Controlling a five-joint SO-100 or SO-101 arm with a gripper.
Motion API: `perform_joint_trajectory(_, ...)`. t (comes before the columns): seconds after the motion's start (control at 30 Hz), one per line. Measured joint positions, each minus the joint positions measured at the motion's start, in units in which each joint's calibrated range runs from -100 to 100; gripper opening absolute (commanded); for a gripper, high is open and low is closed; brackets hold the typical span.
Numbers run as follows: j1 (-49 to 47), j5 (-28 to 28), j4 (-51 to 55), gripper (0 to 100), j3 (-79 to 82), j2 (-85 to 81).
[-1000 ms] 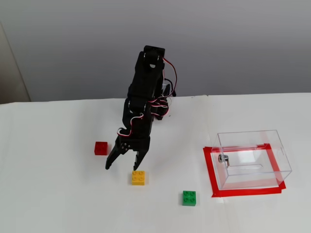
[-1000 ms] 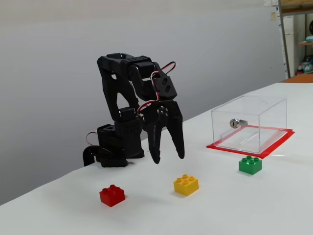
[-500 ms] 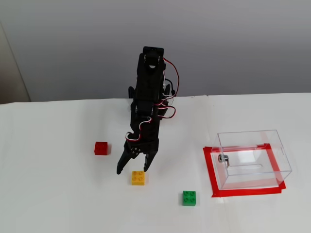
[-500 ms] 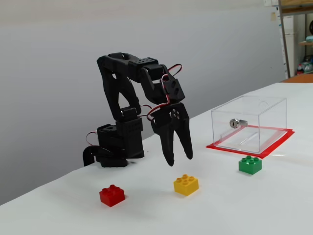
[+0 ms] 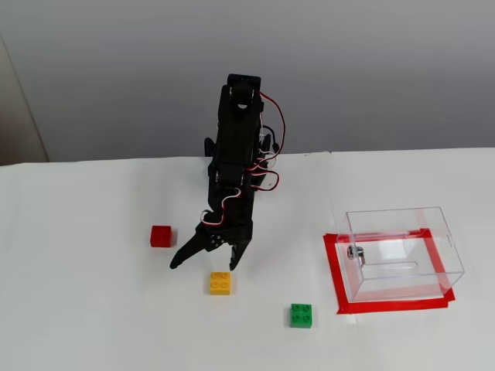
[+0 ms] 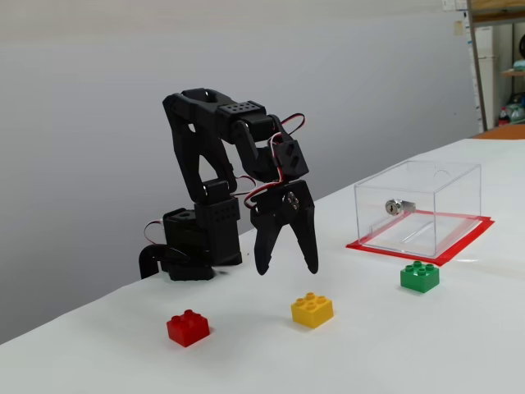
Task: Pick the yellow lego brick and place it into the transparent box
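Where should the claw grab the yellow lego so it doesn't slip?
Probably best from straight above, one finger on each flat side wall of the yellow lego brick. It sits flat with its studs up and bare table all round, so the smooth sides are free. The open claw hangs just above and behind it, tips pointing down.

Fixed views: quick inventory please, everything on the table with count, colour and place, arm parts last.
Small square yellow plastic lego brick: one, yellow-orange, just in front of the tool.
Small red plastic brick: one, red, left of the arm in this fixed view.
Small green four-stud plastic brick: one, green, near the box.
Clear plastic rectangular box: one, transparent, empty, on a red tape outline.
White table: one.
Black two-finger tool: one, open, above the table, holding nothing.
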Motion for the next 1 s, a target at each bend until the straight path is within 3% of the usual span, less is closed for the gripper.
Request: perform_joint_trajectory(1.0,-2.46,-3.03,-4.46,53,2.47,3.30)
